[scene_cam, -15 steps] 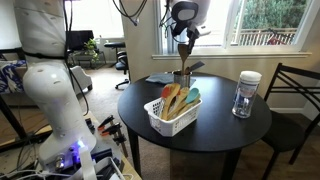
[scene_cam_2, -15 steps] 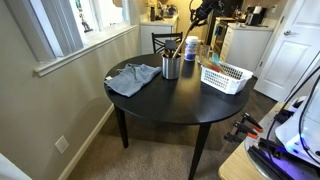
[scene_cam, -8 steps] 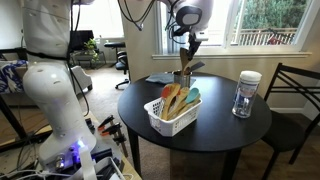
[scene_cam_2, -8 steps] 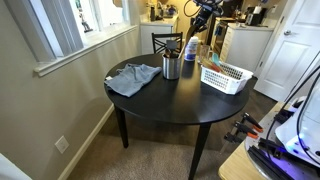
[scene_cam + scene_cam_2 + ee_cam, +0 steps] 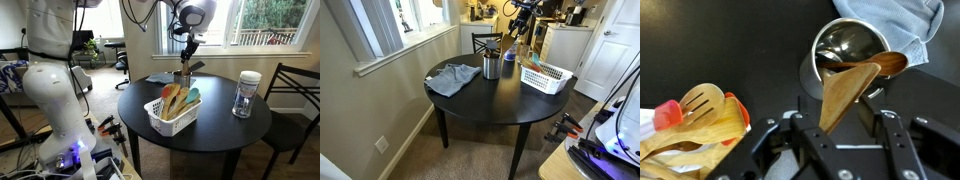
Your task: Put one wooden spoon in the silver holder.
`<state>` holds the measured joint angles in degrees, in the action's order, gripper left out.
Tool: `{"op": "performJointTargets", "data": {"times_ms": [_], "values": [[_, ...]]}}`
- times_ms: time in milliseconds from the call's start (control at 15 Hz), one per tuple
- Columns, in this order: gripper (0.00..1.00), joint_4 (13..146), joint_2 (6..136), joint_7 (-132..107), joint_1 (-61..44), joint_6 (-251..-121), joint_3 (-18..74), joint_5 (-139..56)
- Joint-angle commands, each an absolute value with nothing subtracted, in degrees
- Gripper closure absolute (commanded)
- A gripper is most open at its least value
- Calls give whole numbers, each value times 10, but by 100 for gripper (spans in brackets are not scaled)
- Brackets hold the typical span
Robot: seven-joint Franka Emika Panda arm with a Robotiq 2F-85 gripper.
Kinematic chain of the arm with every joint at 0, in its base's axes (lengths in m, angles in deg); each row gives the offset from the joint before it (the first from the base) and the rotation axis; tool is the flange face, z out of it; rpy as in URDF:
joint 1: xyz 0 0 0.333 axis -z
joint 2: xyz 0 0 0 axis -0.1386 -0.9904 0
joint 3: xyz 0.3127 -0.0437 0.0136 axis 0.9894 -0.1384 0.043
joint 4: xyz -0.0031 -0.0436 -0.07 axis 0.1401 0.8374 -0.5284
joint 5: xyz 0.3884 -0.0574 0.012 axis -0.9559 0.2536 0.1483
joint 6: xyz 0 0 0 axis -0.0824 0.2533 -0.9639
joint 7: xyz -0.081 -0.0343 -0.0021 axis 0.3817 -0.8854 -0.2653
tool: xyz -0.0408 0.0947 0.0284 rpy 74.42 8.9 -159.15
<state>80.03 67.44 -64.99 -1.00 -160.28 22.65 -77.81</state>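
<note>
The silver holder (image 5: 812,72) stands on the black table, also seen in both exterior views (image 5: 184,78) (image 5: 491,68). A light wooden spoon (image 5: 845,95) stands in it, its lower end inside the cup and its head leaning up between my fingers. My gripper (image 5: 834,112) hangs tilted, above and to one side of the holder (image 5: 187,45) (image 5: 518,24). Its jaws stand apart, with a gap showing beside the head. A darker wooden utensil (image 5: 890,63) also rests against the holder's rim.
A white slatted basket (image 5: 160,122) (image 5: 546,77) with wooden, teal and red-headed utensils (image 5: 700,112) sits near the holder. A glass jar with a white lid (image 5: 245,93) stands further off. A blue-grey cloth (image 5: 453,78) lies by the holder. A chair stands at the round table.
My jaws have parted from the spoon's head. The spoon has sunk lower into the holder and leans there. The arm has moved down and a little sideways.
</note>
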Motion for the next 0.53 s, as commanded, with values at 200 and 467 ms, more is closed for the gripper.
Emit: {"op": "performJointTargets", "data": {"times_ms": [200,467], "values": [[1,782,685,-662,-1,-1601,225,-732],[0,771,678,-652,3,-1602,228,-734]]}}
